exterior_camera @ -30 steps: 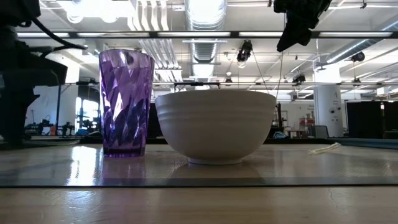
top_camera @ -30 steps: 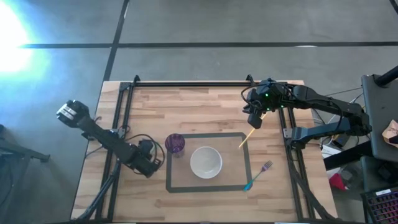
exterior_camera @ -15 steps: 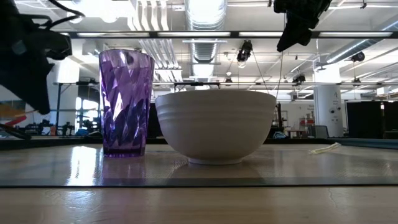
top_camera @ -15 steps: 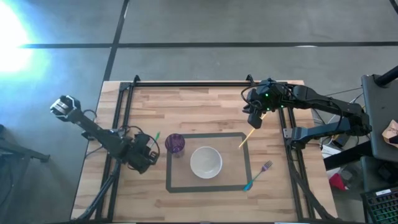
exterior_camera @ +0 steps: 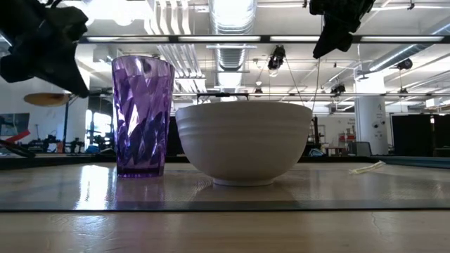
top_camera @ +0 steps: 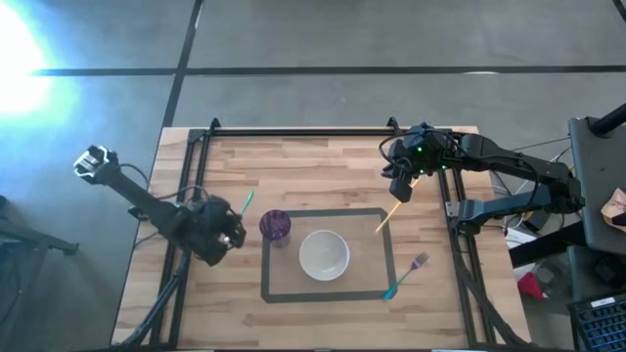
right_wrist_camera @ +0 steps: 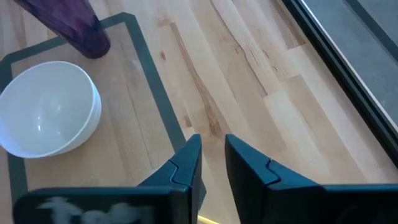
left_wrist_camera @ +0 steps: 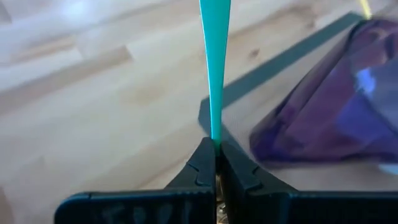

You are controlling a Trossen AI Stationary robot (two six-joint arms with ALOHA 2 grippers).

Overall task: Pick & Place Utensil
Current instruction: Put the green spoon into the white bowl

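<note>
My left gripper [top_camera: 223, 233] hangs above the table's left side, just left of the purple cup [top_camera: 276, 227], shut on a teal-handled utensil [top_camera: 245, 202]. In the low view it is high at the left [exterior_camera: 43, 50], and a tan oval [exterior_camera: 46, 98] shows just below it. The white bowl [top_camera: 324, 254] stands on the mat beside the cup. My right gripper [top_camera: 400, 188] hovers open over the far right of the table, above a yellow stick [top_camera: 389, 213]. A teal-handled fork [top_camera: 406, 276] lies flat near the mat's right edge. My left gripper pinches the utensil's thin teal handle [left_wrist_camera: 215, 138] between its two fingers. The handle runs straight out past the fingertips, along the fingers' line, and widens toward its free end [left_wrist_camera: 214, 18]. The utensil is lifted clear of the table. The tan oval in the low view is its other end.
A dark tape rectangle [top_camera: 383, 244] frames the mat that holds cup and bowl. Black rails [top_camera: 196, 176] run along the table's left, far and right sides. Bare wood lies between the far rail and the mat.
My left gripper has risen from the table beside the cup and drifted toward the far edge, carrying the teal-handled utensil up with it. The handle now sticks out toward the far right. Cup, bowl, fork and yellow stick have stayed in place.
</note>
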